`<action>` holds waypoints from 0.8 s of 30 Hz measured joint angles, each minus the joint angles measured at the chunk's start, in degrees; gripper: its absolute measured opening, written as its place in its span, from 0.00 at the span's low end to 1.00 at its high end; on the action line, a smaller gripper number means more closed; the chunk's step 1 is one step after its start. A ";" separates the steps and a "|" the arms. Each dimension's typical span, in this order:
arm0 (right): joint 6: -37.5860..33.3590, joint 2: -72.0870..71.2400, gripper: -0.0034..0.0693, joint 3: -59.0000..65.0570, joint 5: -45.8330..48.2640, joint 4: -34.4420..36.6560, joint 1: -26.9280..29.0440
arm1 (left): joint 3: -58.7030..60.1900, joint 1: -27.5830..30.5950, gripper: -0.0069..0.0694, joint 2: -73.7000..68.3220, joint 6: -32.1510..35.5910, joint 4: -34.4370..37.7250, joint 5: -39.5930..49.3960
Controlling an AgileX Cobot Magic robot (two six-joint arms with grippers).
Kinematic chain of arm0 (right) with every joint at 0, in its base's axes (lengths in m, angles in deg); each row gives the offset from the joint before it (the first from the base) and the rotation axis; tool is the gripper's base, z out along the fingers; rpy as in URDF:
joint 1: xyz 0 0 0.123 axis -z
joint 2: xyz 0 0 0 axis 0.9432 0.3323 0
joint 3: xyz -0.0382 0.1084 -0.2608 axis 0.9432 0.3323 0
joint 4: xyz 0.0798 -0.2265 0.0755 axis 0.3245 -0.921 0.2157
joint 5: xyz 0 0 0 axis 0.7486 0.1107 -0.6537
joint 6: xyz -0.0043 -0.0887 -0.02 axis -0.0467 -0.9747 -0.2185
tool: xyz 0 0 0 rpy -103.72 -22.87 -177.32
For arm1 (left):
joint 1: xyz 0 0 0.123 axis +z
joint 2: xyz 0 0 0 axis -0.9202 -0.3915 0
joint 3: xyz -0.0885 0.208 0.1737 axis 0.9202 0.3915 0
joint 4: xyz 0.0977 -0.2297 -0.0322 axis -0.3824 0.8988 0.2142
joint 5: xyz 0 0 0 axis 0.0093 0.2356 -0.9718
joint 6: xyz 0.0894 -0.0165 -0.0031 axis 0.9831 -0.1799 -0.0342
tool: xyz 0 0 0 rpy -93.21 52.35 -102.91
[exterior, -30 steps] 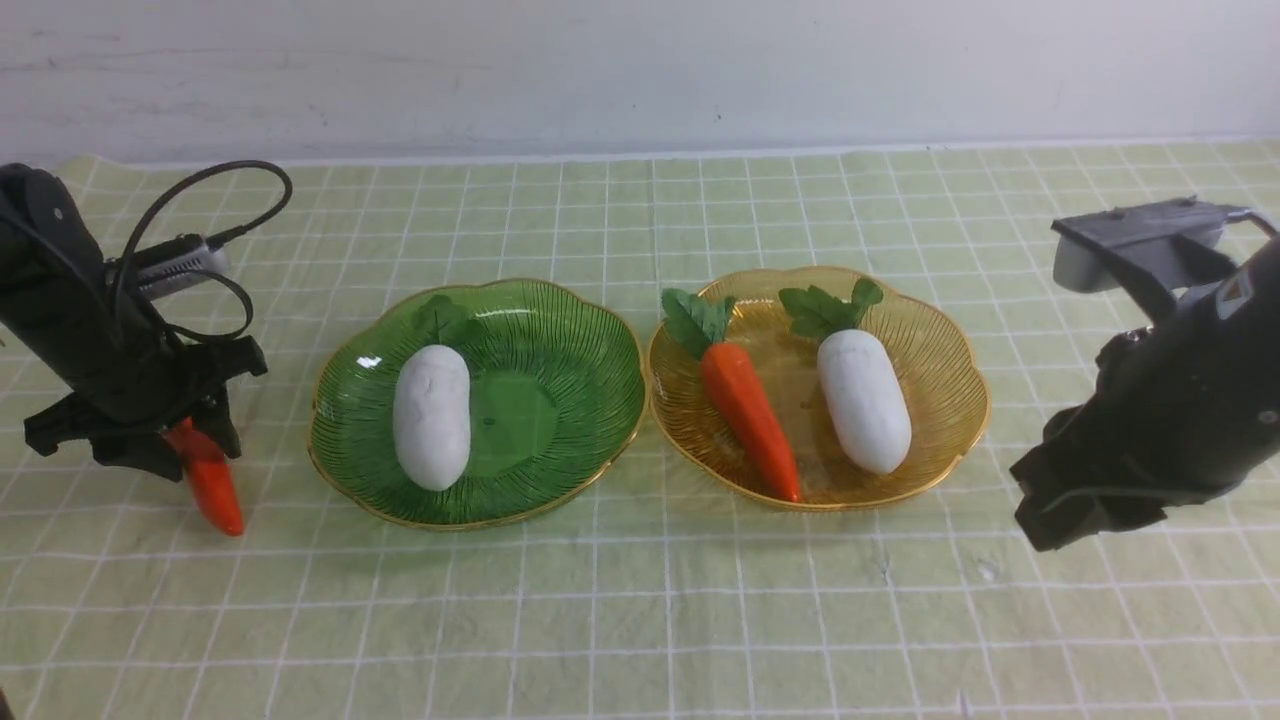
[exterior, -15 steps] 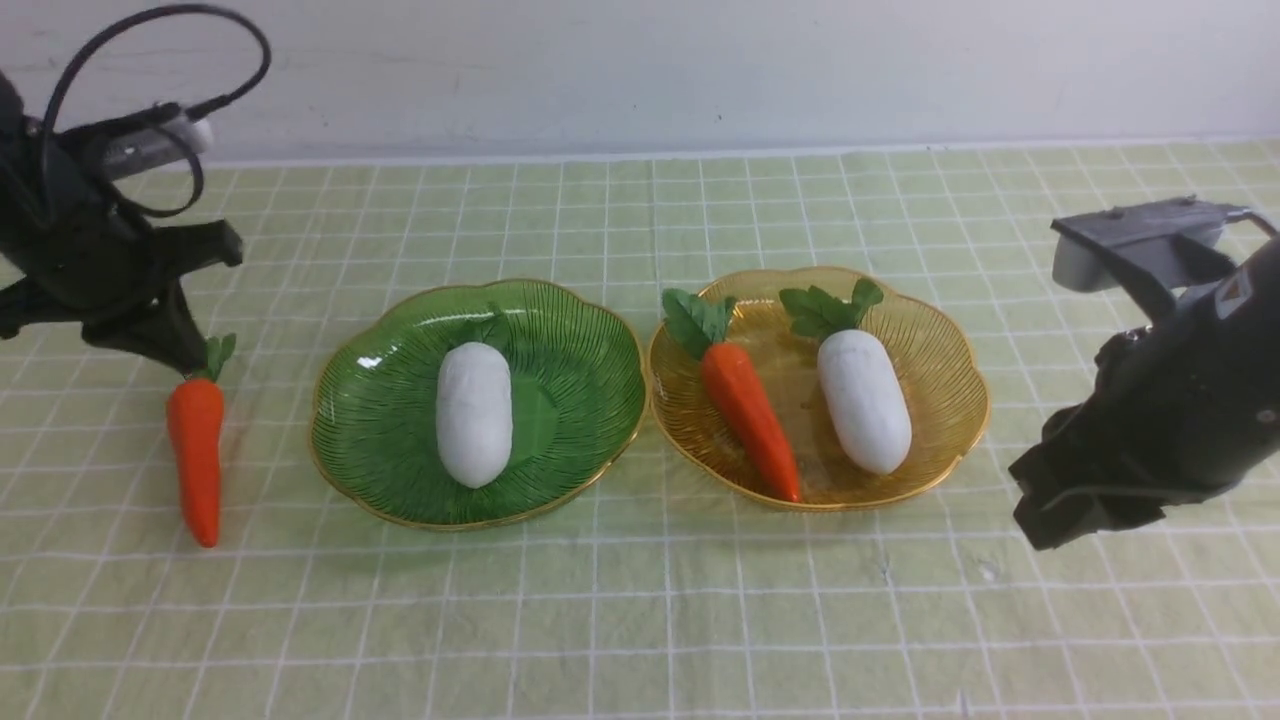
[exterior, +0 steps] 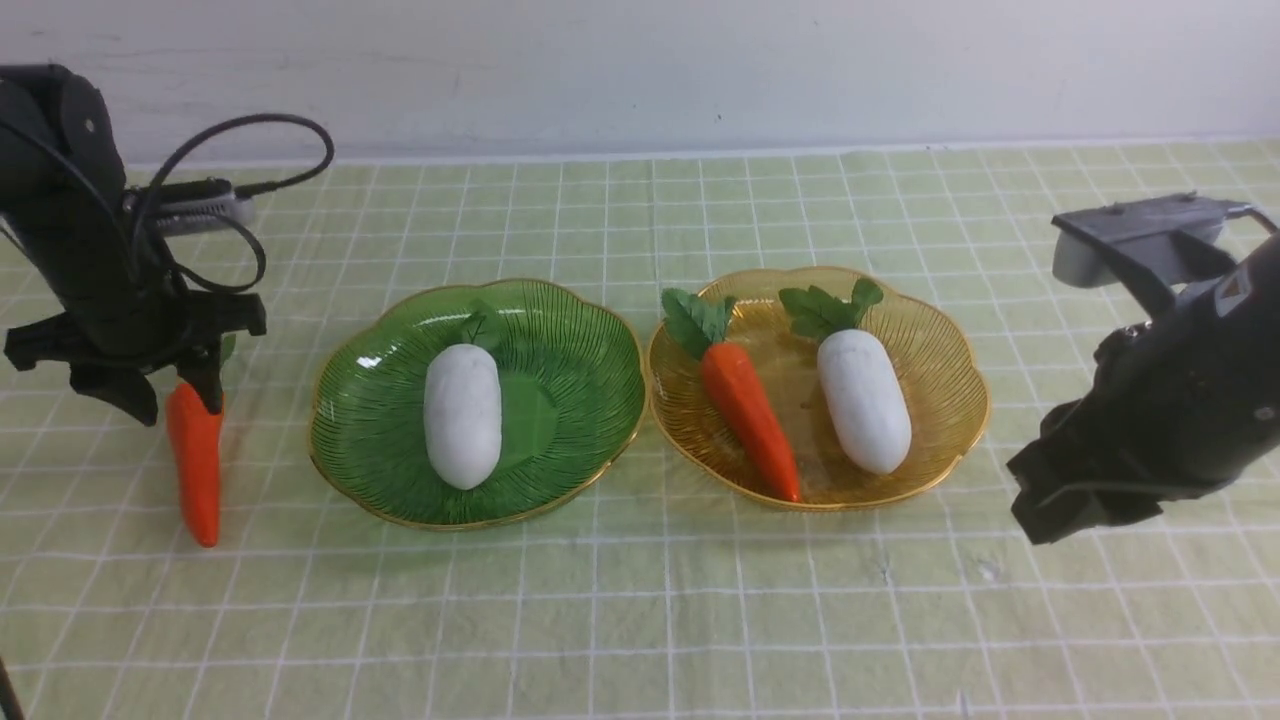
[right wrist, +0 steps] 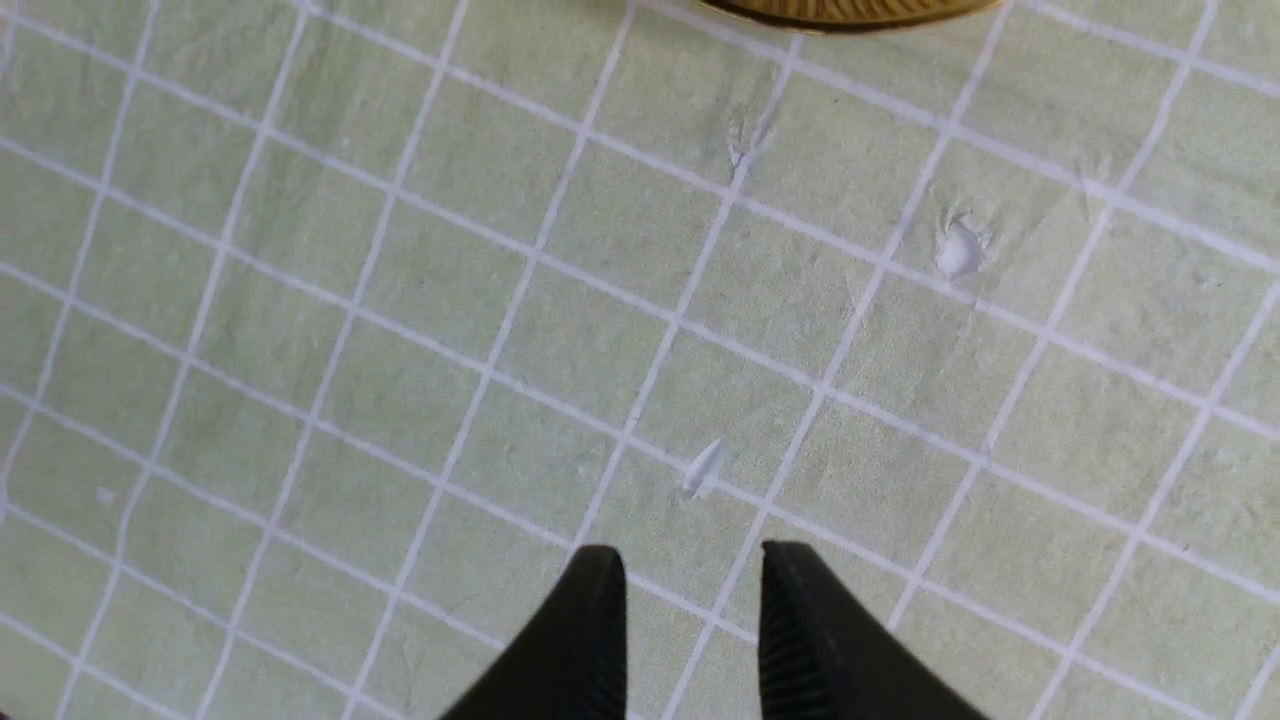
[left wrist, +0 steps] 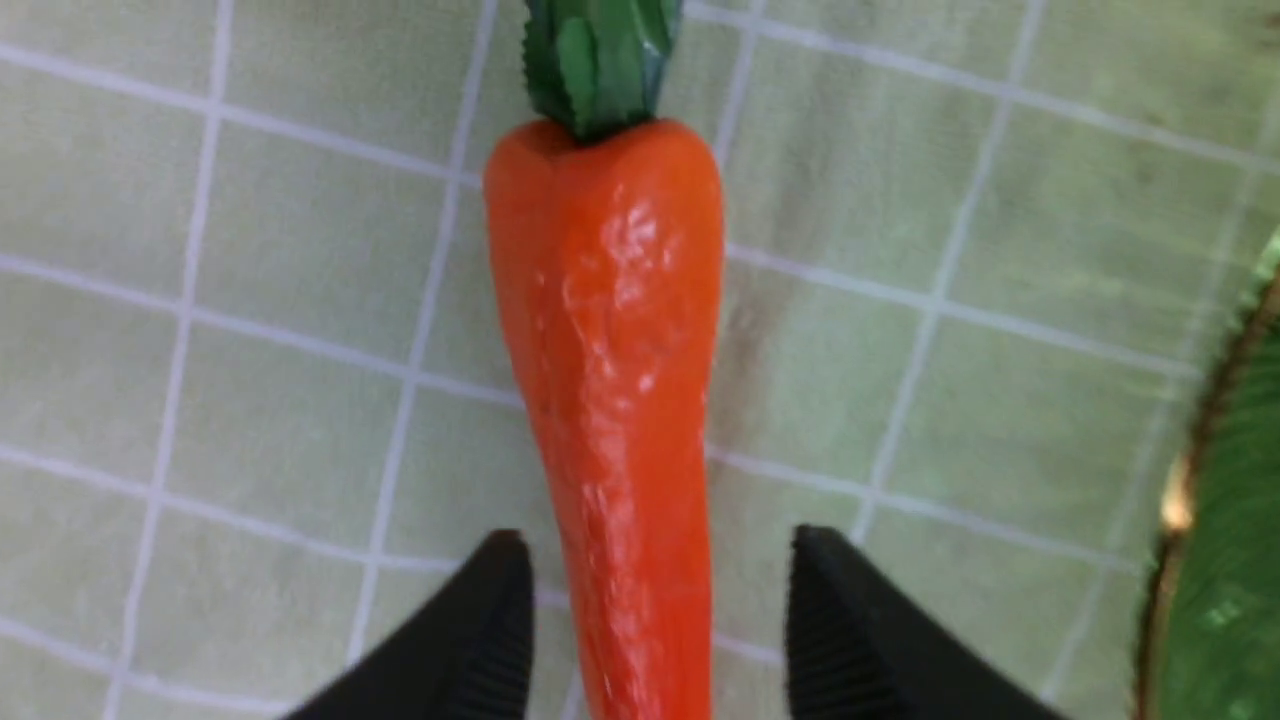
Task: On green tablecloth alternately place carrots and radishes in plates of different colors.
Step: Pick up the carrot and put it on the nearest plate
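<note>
The left gripper hangs open above the carrot on the green tablecloth, left of the green plate; next it should squeeze and lift it there; the right gripper hangs empty, slightly open.

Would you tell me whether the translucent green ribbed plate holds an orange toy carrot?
No, the translucent green ribbed plate holds only a plump white toy radish.
</note>
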 joint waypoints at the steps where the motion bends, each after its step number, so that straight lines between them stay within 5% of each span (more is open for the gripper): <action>1: 0.00 0.00 0.30 0.00 -0.16 0.00 0.00 | 0.00 0.00 0.63 -1.32 -0.05 -0.44 -0.93; 4: 0.00 0.00 0.30 0.00 -0.48 0.00 0.00 | 0.00 0.00 0.70 -3.95 -0.26 -2.45 -1.88; 7: 0.00 0.00 0.30 0.00 -0.94 0.00 0.00 | 0.00 0.00 0.67 -5.24 -0.42 -3.27 -1.82; 11: 0.00 0.00 0.30 0.00 -1.44 0.00 0.00 | 0.00 0.00 0.40 -5.75 -0.37 -4.31 -0.15; 16: 0.00 0.00 0.30 0.00 -1.33 0.00 0.00 | -1.51 0.00 0.40 -3.36 2.97 -4.28 3.83; 24: -0.30 0.00 0.30 0.00 -1.83 0.67 0.00 | -7.05 -2.69 0.40 3.25 8.74 12.07 8.04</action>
